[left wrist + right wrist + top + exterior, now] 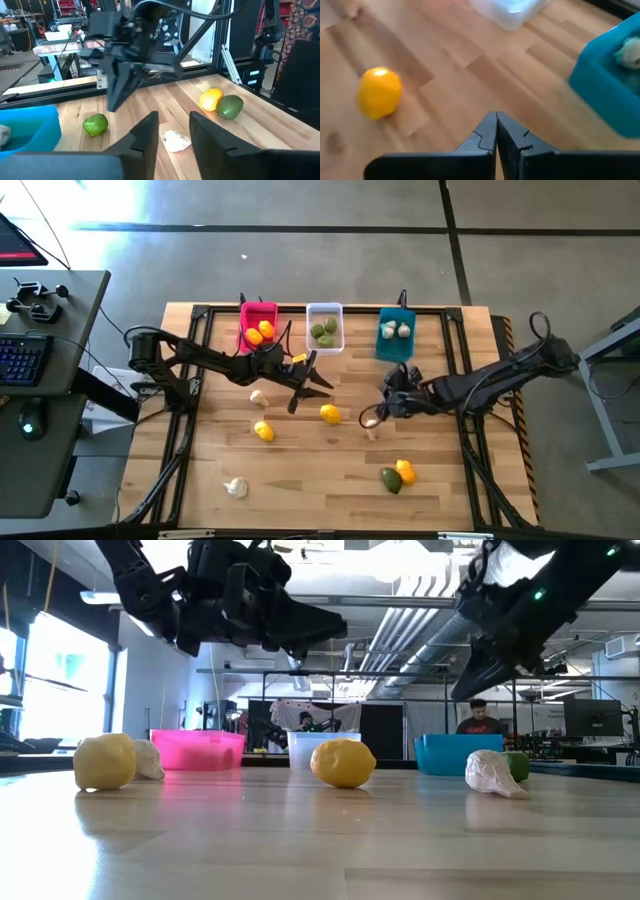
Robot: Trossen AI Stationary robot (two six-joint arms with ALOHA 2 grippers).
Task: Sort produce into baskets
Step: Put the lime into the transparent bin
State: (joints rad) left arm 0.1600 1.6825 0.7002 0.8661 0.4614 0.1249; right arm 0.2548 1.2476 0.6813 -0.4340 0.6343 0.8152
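Observation:
My left gripper (312,380) is open and empty above the table's middle, in front of the white basket (324,328); its fingers show in the left wrist view (172,125). My right gripper (496,119) is shut and empty, above the table right of centre (383,405). A garlic (372,423) lies just beside it, and a lime (96,124) lies on the table under it. A lemon (330,414) lies between the two grippers. The pink basket (258,325) holds orange pieces, the white one green pieces, the teal basket (396,333) garlics.
More produce lies loose on the wood: a garlic (259,396) and a lemon (264,431) left of centre, a garlic (236,487) near the front left, a lemon (405,471) touching a green piece (390,480) at the front right. A dark frame rims the table.

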